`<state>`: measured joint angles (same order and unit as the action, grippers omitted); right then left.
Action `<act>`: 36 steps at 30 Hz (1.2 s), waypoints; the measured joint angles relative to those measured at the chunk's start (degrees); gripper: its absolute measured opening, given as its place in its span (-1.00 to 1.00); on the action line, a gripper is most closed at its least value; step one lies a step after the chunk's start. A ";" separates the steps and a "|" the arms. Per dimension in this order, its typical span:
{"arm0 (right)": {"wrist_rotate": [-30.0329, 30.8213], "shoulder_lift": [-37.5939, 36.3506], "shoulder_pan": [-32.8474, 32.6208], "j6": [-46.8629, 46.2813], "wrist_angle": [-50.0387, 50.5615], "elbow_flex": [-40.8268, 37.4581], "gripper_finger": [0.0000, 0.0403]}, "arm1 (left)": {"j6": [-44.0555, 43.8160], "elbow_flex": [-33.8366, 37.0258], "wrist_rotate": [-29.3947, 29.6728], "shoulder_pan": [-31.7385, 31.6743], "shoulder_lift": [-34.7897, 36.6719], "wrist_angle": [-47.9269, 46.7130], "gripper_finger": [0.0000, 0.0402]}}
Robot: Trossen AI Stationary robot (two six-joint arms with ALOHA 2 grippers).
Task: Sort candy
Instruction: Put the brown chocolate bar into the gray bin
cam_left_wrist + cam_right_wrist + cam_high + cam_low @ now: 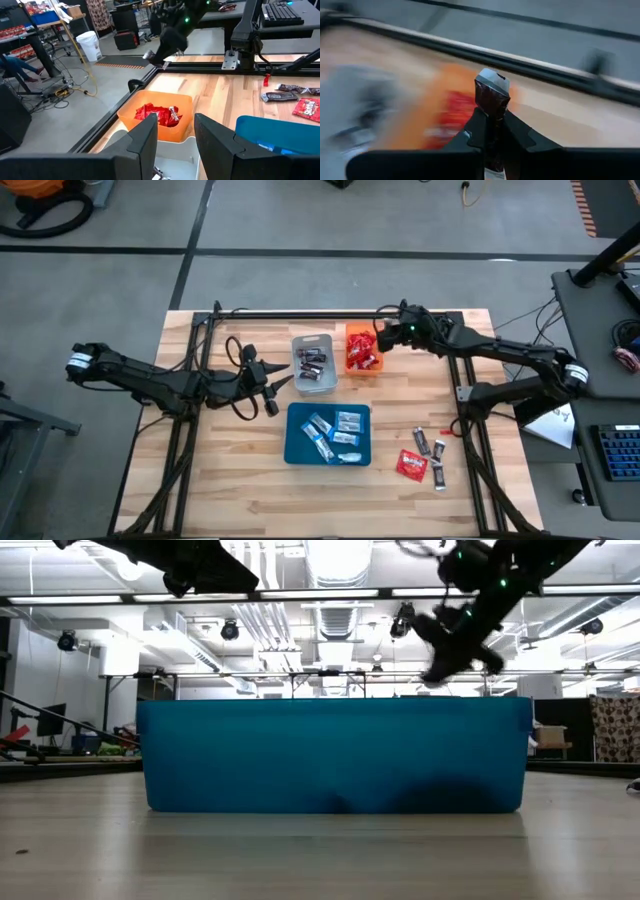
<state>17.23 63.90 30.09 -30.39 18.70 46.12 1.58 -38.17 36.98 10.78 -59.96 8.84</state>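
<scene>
My right gripper (388, 337) hovers over the far right corner of the orange tray (352, 367) and is shut on a dark brown mini bar (491, 97). The orange tray holds shiny red packets (362, 350). The grey tray (327, 387) holds dark mini bars (312, 363), and the blue tray (300, 450) holds blue-and-white bars (335, 432). Loose dark bars (423, 442) and a red packet (411, 465) lie flat on the table's near right. My left gripper (272, 387) waits open, left of the grey tray. My right gripper pinches the dark mini bar between its two fingers, around the bar's lower body (493, 119). The bar's silver crimped end (493, 80) sticks out past the fingertips (476, 120). The fingers lie along the bar. It is lifted clear, above the orange tray (447, 85).
A black metal frame (300, 313) runs along the table's far edge, close behind the right gripper. In the low view the blue tray's wall (335, 755) fills the middle, with the right gripper (455, 645) well above it. Bare wood lies along the table's near left.
</scene>
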 joint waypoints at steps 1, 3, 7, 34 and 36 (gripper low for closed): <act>-2.51 0.32 -1.00 1.09 -2.50 0.14 -0.88 | 0.00 0.01 0.01 0.01 0.00 0.05 -0.43; -6.73 1.50 -3.44 2.55 -8.17 0.18 -0.89 | 0.00 0.02 0.01 -0.01 0.01 0.15 -0.43; -8.87 6.26 -8.88 4.82 -20.59 -0.13 -0.89 | 0.00 0.07 0.01 -0.01 0.02 0.52 -0.43; -8.48 38.46 -14.84 8.57 -38.34 13.83 -0.82 | -0.68 0.07 0.01 0.01 0.02 -1.89 -0.43; -8.48 38.88 -14.87 8.59 -37.90 14.29 -0.82 | -0.89 0.07 0.01 -0.01 0.04 -2.17 -0.43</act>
<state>8.75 102.77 15.22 -21.80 -19.20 60.42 0.70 -38.11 36.99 10.77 -59.92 6.67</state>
